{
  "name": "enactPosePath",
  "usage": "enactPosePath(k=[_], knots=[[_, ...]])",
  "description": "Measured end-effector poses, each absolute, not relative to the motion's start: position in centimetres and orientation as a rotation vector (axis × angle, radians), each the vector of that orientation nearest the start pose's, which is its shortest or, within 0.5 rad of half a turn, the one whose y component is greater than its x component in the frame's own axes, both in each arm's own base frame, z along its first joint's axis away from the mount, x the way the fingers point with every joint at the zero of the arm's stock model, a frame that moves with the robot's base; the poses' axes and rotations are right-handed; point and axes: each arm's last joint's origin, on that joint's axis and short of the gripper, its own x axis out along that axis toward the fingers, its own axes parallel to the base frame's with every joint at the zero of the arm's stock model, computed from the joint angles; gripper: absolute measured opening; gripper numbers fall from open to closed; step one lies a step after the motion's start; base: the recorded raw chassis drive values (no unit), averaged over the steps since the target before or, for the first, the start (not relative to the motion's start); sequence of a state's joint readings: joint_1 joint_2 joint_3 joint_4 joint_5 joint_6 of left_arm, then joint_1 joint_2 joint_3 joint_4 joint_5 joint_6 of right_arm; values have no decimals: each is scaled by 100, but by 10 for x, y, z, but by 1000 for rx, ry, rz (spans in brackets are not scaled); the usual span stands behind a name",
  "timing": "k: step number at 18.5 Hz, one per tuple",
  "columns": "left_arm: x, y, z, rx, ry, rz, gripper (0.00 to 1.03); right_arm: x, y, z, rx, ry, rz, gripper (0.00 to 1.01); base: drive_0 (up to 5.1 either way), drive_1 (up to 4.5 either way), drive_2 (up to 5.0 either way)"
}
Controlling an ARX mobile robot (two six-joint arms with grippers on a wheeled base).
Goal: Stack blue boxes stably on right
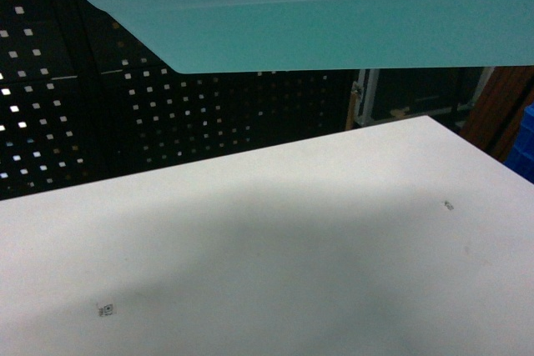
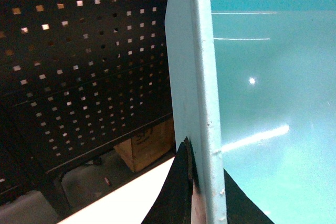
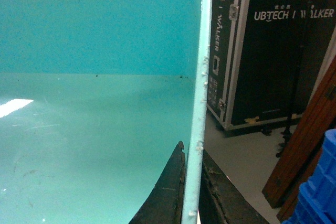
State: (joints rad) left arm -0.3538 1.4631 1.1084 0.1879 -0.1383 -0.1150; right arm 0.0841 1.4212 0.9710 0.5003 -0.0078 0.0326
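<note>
1. Grippers first: the left gripper [image 2: 202,192] pinches one rim of the tub [image 1: 334,31], a dark finger [image 2: 173,198] on the outer side and another on the glossy inner side, the wall clamped between them.
2. The right gripper [image 3: 191,198] does the same on the opposite rim, one black finger [image 3: 165,195] inside the tub and the other outside, narrow on the wall.
3. Between the two grippers the tub hangs in the air, roughly level, well above the table [image 1: 267,264]; in the head view it fills the top edge, its sloping wall and rolled rim seen from below and outside. Neither gripper shows in that view.
4. Inside, the tub's floor shines with streaks of reflected light.
5. Below the tub the white table carries a soft shadow and two small printed markers [image 1: 105,309], one toward the left gripper's side, one toward the right.
6. Beyond the left gripper stands a black perforated panel [image 2: 79,66] with a cardboard box [image 2: 144,148] on the floor behind the table edge.
7. Beyond the right gripper are black flight cases [image 3: 273,45] lettered UBTECH WALKER, a brown wooden board [image 3: 304,140] leaning, and part of a dark blue crate [image 3: 317,192] at the lower corner.
</note>
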Motion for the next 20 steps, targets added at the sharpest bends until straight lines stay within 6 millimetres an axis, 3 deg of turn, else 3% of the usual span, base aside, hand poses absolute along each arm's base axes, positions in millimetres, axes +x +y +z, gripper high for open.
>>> enactPosePath(k=[20], knots=[[318,-113,321,-73,175,-205,2,323,27,317,35,-49,93,7,-30,-30,-30]])
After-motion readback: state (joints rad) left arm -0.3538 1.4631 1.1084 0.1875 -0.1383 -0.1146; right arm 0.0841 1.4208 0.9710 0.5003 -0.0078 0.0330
